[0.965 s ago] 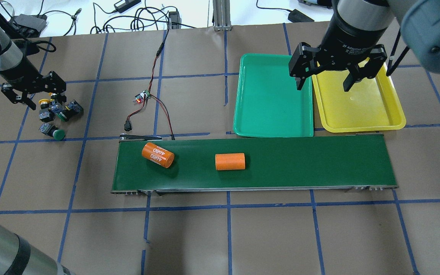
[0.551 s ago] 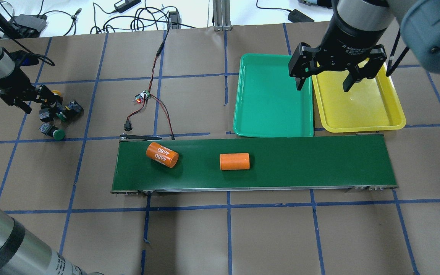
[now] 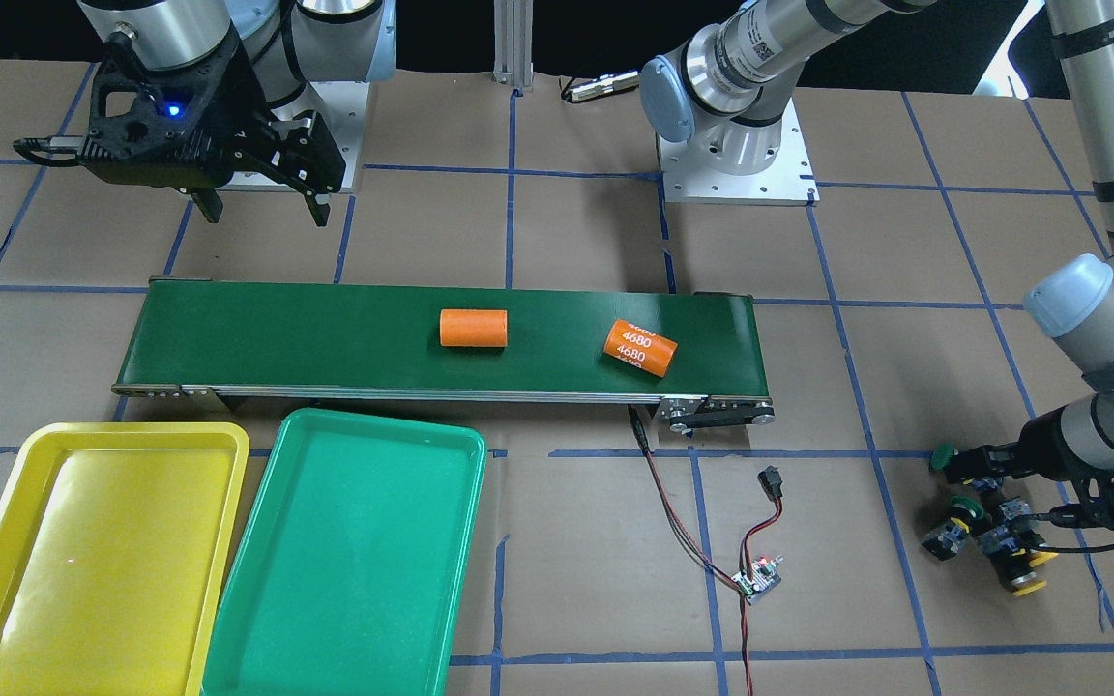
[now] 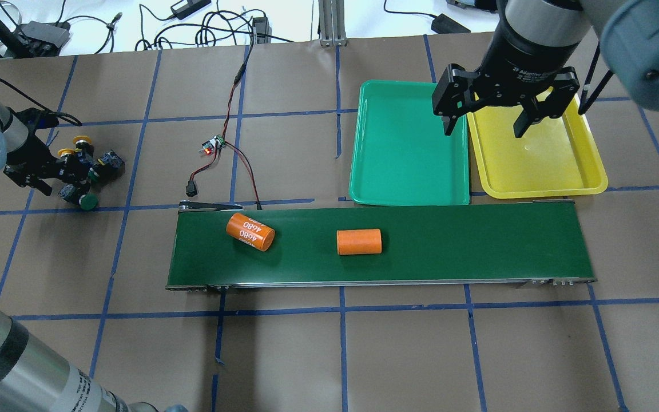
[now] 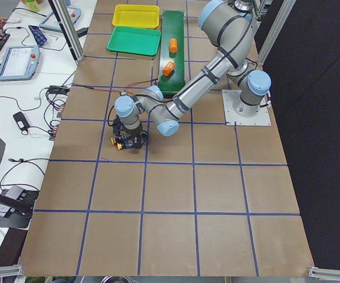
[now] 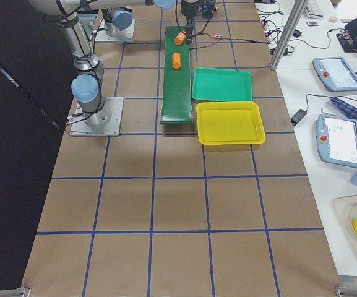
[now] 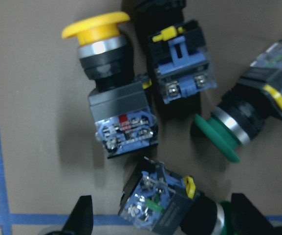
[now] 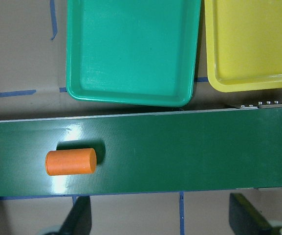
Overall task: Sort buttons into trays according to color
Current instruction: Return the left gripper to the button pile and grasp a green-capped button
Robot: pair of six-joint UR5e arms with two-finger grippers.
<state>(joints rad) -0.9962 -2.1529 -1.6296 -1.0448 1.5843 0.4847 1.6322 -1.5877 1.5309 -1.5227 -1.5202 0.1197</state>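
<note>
Where left gripper gapes, green button between fingertips.

We record bright, even overhead lighting. Glare marks the conveyor belt and the glossy yellow tray. Shadows are short and soft. The left wrist view blurs toward its right edge.

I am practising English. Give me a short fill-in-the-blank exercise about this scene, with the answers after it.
The belt carries ____ orange cylinders.
The green tray and the yellow tray are both ____.
The left gripper, at the buttons, is ____.
Missing words: two; empty; open.
</note>
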